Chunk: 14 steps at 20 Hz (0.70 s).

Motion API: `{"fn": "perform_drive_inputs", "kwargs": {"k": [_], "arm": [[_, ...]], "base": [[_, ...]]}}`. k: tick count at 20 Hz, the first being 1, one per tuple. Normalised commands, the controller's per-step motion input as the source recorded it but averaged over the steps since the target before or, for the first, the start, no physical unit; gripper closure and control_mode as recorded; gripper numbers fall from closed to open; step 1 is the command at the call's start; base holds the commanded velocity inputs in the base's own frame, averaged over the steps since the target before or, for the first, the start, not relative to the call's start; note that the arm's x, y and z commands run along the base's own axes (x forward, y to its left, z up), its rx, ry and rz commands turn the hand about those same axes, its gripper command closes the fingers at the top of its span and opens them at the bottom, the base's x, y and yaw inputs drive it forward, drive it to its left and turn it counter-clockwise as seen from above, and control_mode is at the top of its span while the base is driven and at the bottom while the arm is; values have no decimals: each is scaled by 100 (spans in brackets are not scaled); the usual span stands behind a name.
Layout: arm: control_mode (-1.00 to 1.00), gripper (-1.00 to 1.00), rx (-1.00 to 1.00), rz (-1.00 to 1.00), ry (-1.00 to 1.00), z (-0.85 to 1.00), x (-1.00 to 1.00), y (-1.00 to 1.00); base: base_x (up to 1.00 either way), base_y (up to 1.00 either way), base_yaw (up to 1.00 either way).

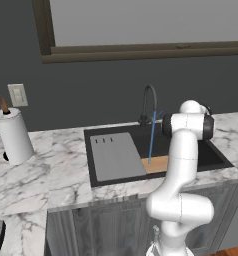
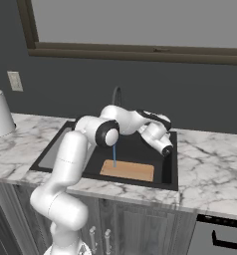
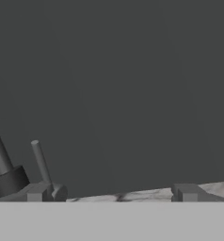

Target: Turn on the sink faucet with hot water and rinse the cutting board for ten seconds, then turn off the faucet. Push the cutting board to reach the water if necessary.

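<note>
The dark gooseneck sink faucet [image 1: 149, 102] stands behind the black sink [image 1: 93, 172]. A thin blue stream of water [image 1: 151, 140] falls from its spout onto the left end of the tan cutting board [image 2: 128, 171], which lies flat in the basin near the front wall. In the left base view my arm covers part of the cutting board [image 1: 156, 164]. My gripper [image 3: 111, 193] is open with nothing between its fingers, facing the dark wall. The faucet's thin lever [image 3: 41, 164] rises just beside the left fingertip [image 3: 36, 193].
A grey flat panel [image 1: 116, 156] with three slots fills the sink's left half. A paper towel roll [image 1: 13, 135] stands on the marble counter [image 1: 51, 170] at the left, below a wall outlet [image 1: 17, 95]. A window frame [image 1: 141, 50] runs above.
</note>
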Motion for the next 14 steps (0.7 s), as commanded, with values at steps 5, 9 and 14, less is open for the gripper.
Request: {"fn": "perform_drive_inputs", "kwargs": {"k": [5, 9, 14], "arm": [[-100, -100, 0, 0, 0, 0, 0, 0], [-100, -100, 0, 0, 0, 0, 0, 0], [-100, -100, 0, 0, 0, 0, 0, 0]], "base": [[0, 0, 0], [0, 0, 0], [0, 0, 0]]}}
